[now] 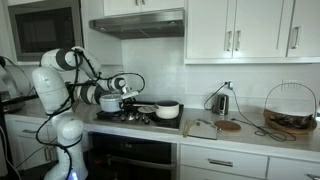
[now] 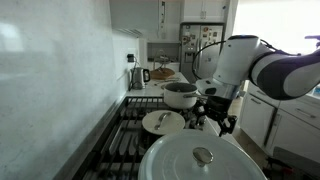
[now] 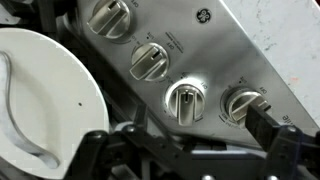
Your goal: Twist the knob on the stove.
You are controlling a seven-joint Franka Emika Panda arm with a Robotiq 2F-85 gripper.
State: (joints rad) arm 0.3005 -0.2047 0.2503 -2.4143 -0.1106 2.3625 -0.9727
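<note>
The stove (image 1: 128, 117) is a black cooktop with dark grates and carries white cookware. In the wrist view its steel control panel (image 3: 205, 55) holds a slanting row of several silver knobs. My gripper (image 3: 180, 140) hovers close over the panel, open and empty. The third knob (image 3: 187, 100) lies between the two dark fingers. The right finger (image 3: 268, 128) covers part of the end knob (image 3: 241, 104). In both exterior views the gripper (image 1: 127, 90) (image 2: 214, 118) points down at the stove's front edge.
A white lidded pot (image 2: 200, 160), a small white lid (image 2: 163, 122) and a white pan (image 2: 180, 95) stand on the grates. The range hood (image 1: 140, 22) hangs overhead. A kettle (image 1: 221, 102), a cutting board (image 1: 229, 126) and a wire basket (image 1: 290, 110) sit on the counter.
</note>
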